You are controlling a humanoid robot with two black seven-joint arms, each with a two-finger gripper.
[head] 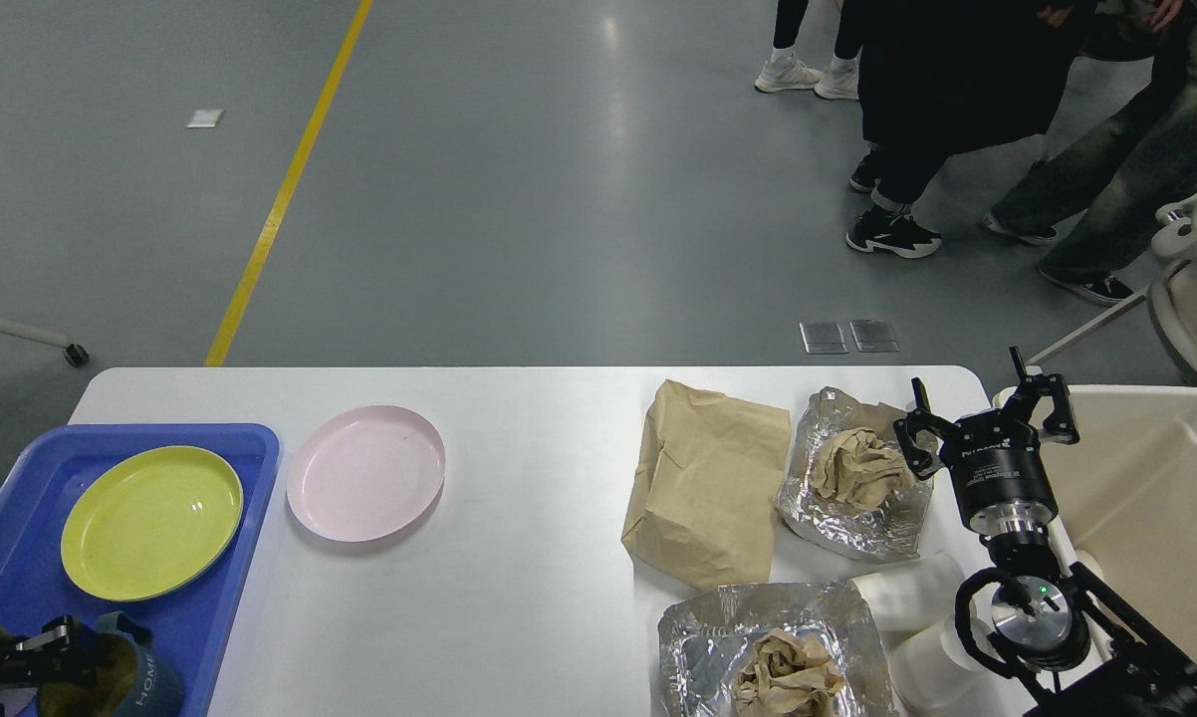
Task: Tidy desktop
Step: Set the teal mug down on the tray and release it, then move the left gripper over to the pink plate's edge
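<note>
The white desktop (529, 458) holds a pink plate (366, 486), a brown paper bag (708, 483), and two foil sheets with crumpled paper, one behind (852, 473) and one in front (773, 657). Two white paper cups (907, 597) lie on their sides at the right. A yellow plate (152, 522) sits in the blue tray (255, 453). My left gripper (49, 647), at the bottom left corner, is shut on the rim of a dark teal mug (150, 685) over the tray's near end. My right gripper (987, 418) is open and empty beside the rear foil.
A beige bin (1156, 478) stands just past the table's right edge, close to my right arm. Several people (957, 100) stand on the grey floor behind the table's far right. A yellow floor line (285, 189) runs at the back left.
</note>
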